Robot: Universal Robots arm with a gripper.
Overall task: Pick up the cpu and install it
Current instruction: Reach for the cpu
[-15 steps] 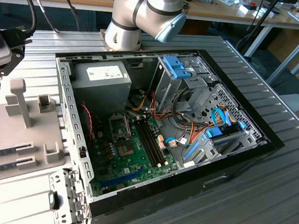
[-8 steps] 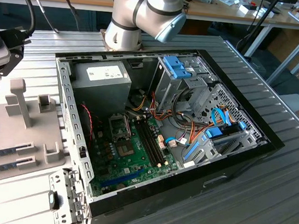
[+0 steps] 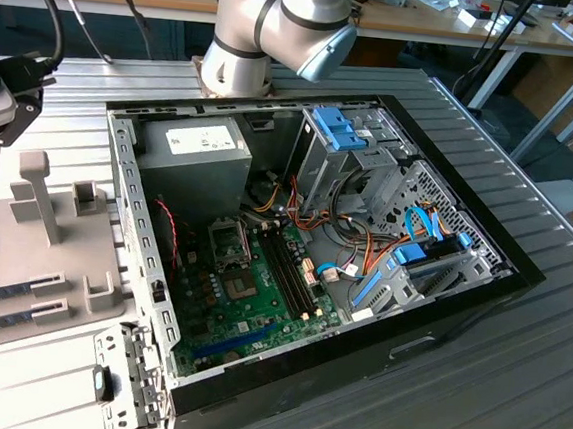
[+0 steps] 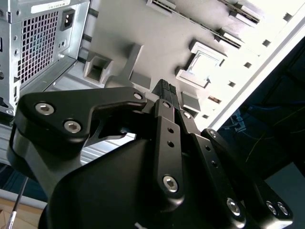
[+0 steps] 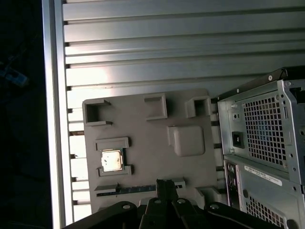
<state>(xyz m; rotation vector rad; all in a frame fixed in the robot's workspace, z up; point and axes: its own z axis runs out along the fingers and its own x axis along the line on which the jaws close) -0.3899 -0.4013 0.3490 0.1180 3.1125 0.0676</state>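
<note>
One cpu (image 5: pixel 111 160) sits in its framed recess on the grey fixture tray (image 5: pixel 143 119) beside the computer case (image 5: pixel 267 138), evidently kept square for pickup; the gripper (image 5: pixel 165 183) hovers above, closed and empty.

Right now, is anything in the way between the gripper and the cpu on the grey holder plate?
Nothing visible. In the first wrist view the cpu lies uncovered in its pocket on the grey holder plate, and only bare plate lies between it and the gripper. The pocket's low rims flank the chip.
</note>
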